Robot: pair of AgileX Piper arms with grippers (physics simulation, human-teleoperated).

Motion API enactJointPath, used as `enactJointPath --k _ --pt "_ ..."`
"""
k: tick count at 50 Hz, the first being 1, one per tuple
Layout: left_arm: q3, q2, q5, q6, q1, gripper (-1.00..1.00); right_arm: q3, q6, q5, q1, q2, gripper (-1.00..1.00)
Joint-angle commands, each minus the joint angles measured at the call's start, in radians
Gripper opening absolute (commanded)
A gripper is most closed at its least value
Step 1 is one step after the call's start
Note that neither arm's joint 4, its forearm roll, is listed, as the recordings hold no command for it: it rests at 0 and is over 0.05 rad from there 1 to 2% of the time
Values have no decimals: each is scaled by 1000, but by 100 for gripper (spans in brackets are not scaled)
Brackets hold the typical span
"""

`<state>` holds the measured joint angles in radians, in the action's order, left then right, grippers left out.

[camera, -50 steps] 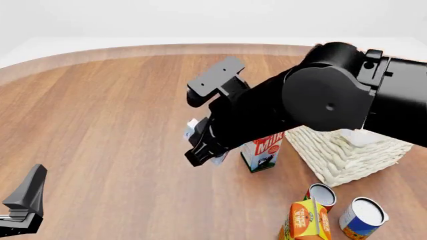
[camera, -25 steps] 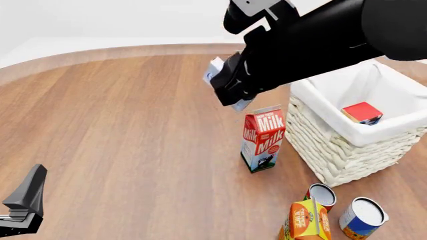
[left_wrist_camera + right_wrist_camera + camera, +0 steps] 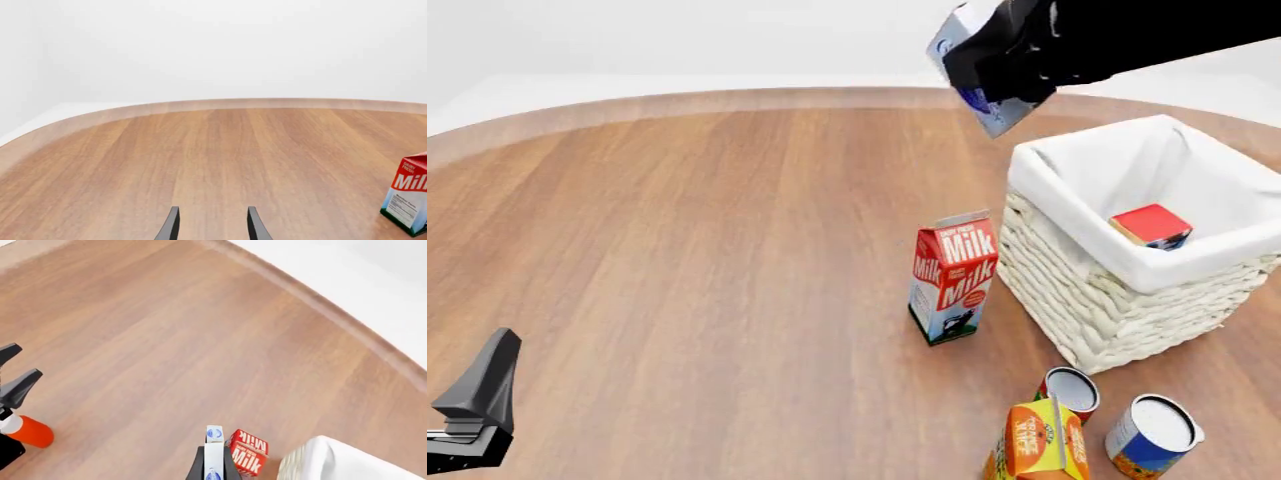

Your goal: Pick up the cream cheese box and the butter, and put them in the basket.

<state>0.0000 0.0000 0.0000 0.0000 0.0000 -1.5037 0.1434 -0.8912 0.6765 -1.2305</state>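
Observation:
My right gripper (image 3: 1004,75) is shut on the cream cheese box (image 3: 958,45), a small white box with pale-blue markings. It holds the box high in the air, above and just left of the basket's far-left corner. In the right wrist view the box (image 3: 214,450) stands edge-on between the fingers, with the table far below. The basket (image 3: 1054,195), woven and lined in white cloth, stands at the right. The butter (image 3: 1152,225) lies inside it. My left gripper (image 3: 478,400) rests low at the near left, and its open fingers (image 3: 170,225) hold nothing.
A red milk carton (image 3: 954,275) stands upright just left of the basket. In front of the basket are two tin cans (image 3: 1072,390) (image 3: 1154,430) and an orange juice carton (image 3: 1038,440). The table's curved far edge (image 3: 694,100) runs behind.
The right arm has lifted the cream cheese box from beside the milk carton and carried it up and to the right, toward the basket. The left arm has not moved.

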Motion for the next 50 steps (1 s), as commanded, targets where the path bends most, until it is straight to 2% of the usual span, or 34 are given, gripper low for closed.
enactJointPath --k 1,14,21,32,39,43,50 --pt "0 0 0 0 0 100 -7 6 -3 -94 64 -100" --pt "0 0 0 0 0 100 -53 7 -40 -181 97 -100" --pt "0 0 0 0 0 100 -90 -2 -44 -277 100 -100" --pt "0 0 0 0 0 100 -166 -4 -132 -336 130 -100" --pt "0 0 0 0 0 100 -172 5 -158 -372 158 -100" --pt "0 0 0 0 0 100 -140 11 -145 -395 169 -100" --pt "0 0 0 0 0 100 -90 -10 -123 -424 180 -100"
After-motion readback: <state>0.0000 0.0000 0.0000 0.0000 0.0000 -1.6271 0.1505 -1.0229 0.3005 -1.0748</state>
